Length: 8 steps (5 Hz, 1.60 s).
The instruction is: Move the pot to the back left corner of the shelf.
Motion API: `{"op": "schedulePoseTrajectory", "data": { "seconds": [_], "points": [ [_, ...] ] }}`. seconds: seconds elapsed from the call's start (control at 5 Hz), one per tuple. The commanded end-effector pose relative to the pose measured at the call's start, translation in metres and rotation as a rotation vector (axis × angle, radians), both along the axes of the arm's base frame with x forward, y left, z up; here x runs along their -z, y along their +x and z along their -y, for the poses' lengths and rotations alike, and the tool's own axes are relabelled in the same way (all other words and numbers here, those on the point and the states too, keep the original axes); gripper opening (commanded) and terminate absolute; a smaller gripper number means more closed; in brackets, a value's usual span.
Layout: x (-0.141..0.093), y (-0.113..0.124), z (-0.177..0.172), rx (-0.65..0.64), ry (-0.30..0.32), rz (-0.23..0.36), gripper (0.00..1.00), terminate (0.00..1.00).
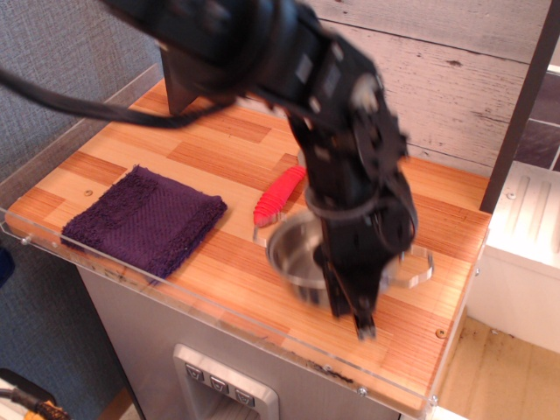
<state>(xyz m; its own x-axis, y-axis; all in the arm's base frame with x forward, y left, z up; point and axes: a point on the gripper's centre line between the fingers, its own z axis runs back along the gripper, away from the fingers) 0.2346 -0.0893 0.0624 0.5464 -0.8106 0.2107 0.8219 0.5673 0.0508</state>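
The shiny steel pot point(296, 249) sits near the front middle of the striped wooden shelf point(131, 144). It is blurred, and one wire loop handle point(422, 265) sticks out to the right. My black gripper point(354, 306) reaches down from above over the pot's right rim. Its jaws look closed on that rim, one finger inside and one outside. The arm hides the pot's right half. The shelf's back left corner lies by the dark post point(179, 79).
A folded purple towel point(144, 219) lies at the front left. A red-handled utensil point(278, 194) lies just behind the pot. A clear acrylic rim point(219, 317) edges the front. A white unit point(525, 245) stands right of the shelf.
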Motion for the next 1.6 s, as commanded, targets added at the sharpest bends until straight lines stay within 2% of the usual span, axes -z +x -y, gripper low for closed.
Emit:
{"op": "schedulePoseTrajectory", "data": {
  "seconds": [0.0, 0.2, 0.4, 0.8, 1.0, 1.4],
  "points": [
    [-0.062, 0.061, -0.08, -0.379, 0.034, 0.067, 0.0, 0.0],
    [-0.045, 0.094, -0.127, -0.626, 0.083, 0.016, 0.0, 0.0],
    [-0.025, 0.102, -0.141, -0.781, 0.133, -0.049, 0.0, 0.0],
    [-0.016, 0.116, -0.146, -0.838, 0.169, -0.074, 0.0, 0.0],
    [-0.013, 0.123, -0.162, -0.846, 0.188, -0.083, 0.0, 0.0],
    [-0.004, 0.122, -0.183, -0.872, 0.194, -0.117, 0.0, 0.0]
  ]
}}
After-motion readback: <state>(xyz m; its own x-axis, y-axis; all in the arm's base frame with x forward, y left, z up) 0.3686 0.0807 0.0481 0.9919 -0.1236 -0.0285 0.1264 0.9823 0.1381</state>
